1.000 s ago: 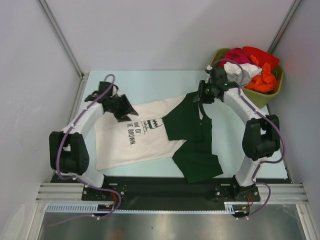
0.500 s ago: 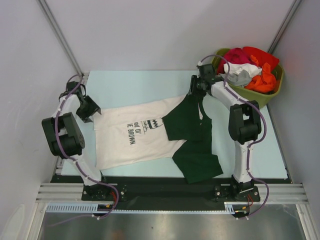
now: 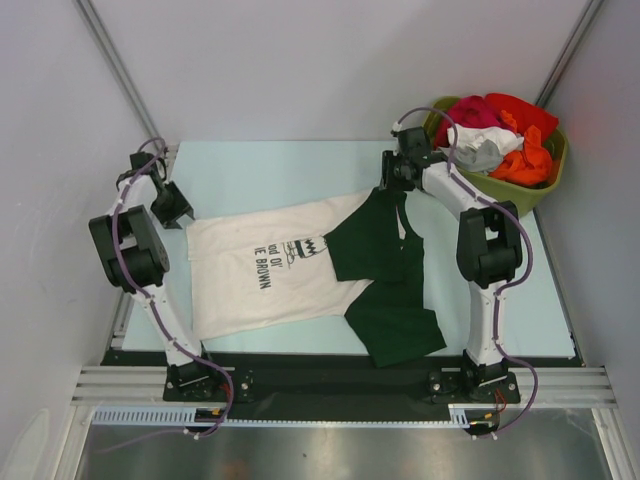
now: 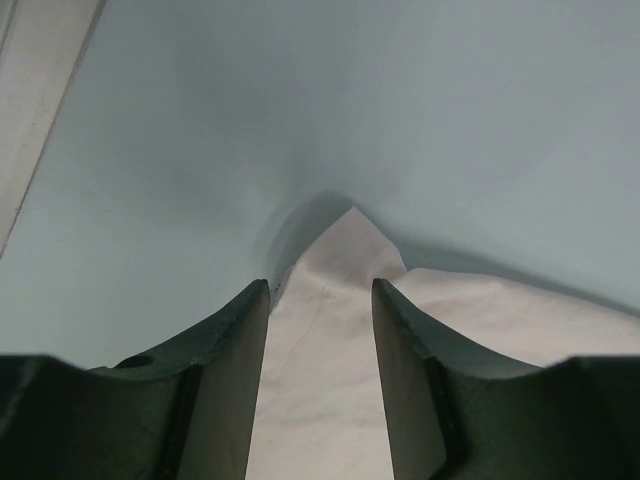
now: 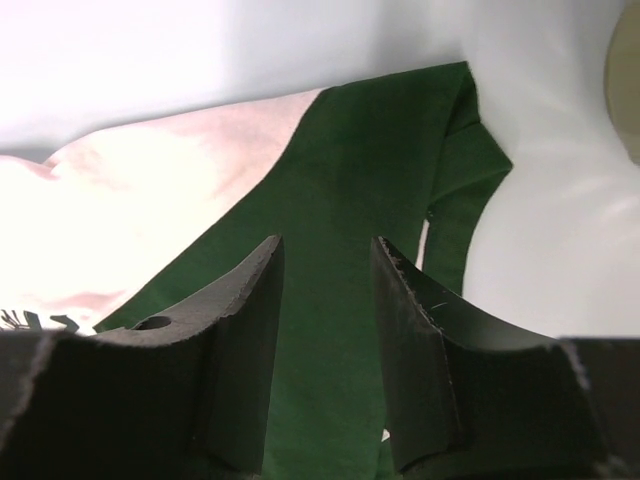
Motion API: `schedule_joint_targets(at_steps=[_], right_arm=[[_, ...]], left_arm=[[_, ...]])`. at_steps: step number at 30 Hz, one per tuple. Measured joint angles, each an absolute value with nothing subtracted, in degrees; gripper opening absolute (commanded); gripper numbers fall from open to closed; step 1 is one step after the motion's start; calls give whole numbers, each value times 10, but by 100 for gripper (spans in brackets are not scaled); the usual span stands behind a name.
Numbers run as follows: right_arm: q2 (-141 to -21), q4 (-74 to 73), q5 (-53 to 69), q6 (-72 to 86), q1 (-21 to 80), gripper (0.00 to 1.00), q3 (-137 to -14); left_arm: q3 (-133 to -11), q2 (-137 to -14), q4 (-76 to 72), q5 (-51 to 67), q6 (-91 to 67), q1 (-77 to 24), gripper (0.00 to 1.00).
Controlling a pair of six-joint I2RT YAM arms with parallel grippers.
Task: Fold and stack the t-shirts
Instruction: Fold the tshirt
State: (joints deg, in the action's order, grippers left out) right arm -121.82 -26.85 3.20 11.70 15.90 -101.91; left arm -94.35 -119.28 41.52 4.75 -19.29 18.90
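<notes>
A: Lying where, that shirt?

B: The cream-white cloth t-shirt with black printed lettering (image 3: 250, 285) is spread flat on the pale blue tabletop (image 3: 270, 165), to the left of the olive-green plastic tub (image 3: 520, 197) and nearer the arm bases. The dark green cloth is the shirt's own sleeves and shoulder at its tub-side end, so it sits between the cream body and the tub, close to the tub but not touching it.

A: And the claws?

B: The left claw (image 3: 181, 214) is at the cream shirt's back left corner. Its wrist camera shows the two dark fingers (image 4: 225, 350) standing moderately apart. The pale corner runs up the gap and past the tips, and no pinch shows.

A: The right one?

B: The right claw (image 3: 393, 183) is just left of the tub, over the green part's far tip. Its fingers (image 5: 245, 320) are parted about as much, with green cloth lying flat in the gap beneath them and no fold caught.

A: Anything in the tub?

B: A heap of red, orange and grey-white clothes (image 3: 500, 135), piled above its rim.
</notes>
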Motion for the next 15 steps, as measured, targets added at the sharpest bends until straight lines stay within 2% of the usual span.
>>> schedule_joint_targets(at_steps=[9, 15], right_arm=[[-1218, -269, 33, 115, 136, 45, -1019], [-1218, -269, 33, 115, 134, 45, -1019]], left_arm=[[-941, -1207, 428, 72, -174, 189, 53], [-941, -1217, 427, 77, -174, 189, 51]])
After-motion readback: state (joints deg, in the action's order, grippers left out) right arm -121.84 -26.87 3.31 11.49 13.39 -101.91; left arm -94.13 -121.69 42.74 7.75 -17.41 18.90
